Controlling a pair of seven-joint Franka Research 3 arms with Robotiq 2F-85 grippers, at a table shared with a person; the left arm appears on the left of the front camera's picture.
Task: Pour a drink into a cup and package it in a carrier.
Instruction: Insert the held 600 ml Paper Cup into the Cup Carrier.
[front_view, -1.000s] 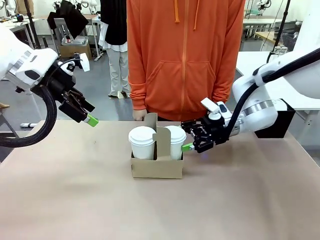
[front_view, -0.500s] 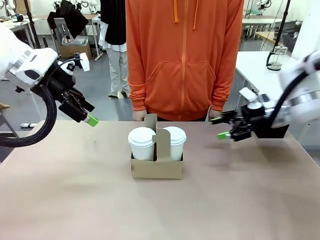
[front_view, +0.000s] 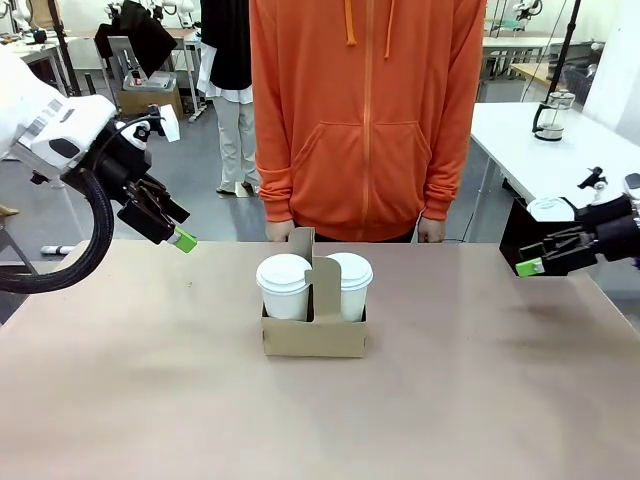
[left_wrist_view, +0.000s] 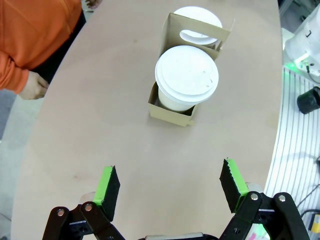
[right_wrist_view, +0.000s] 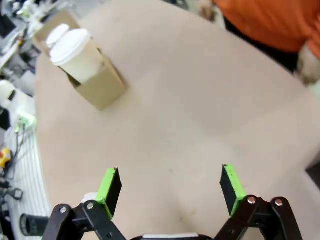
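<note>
From the front, we see the carrier at mid-table holding two lidded white cups, no print readable on either; the left gripper hangs well apart. Our left wrist view shows wide, empty jaws above bare table, short of the carrier and near cup. Our right wrist view shows the right gripper equally wide and empty, the carrier far off.

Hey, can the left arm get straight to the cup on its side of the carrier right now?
Probably yes. The left hand is open and empty, and bare table lies between it and the near cup. The cup's lidded top stands above the carrier wall, and the person's hand is off to the side.
</note>
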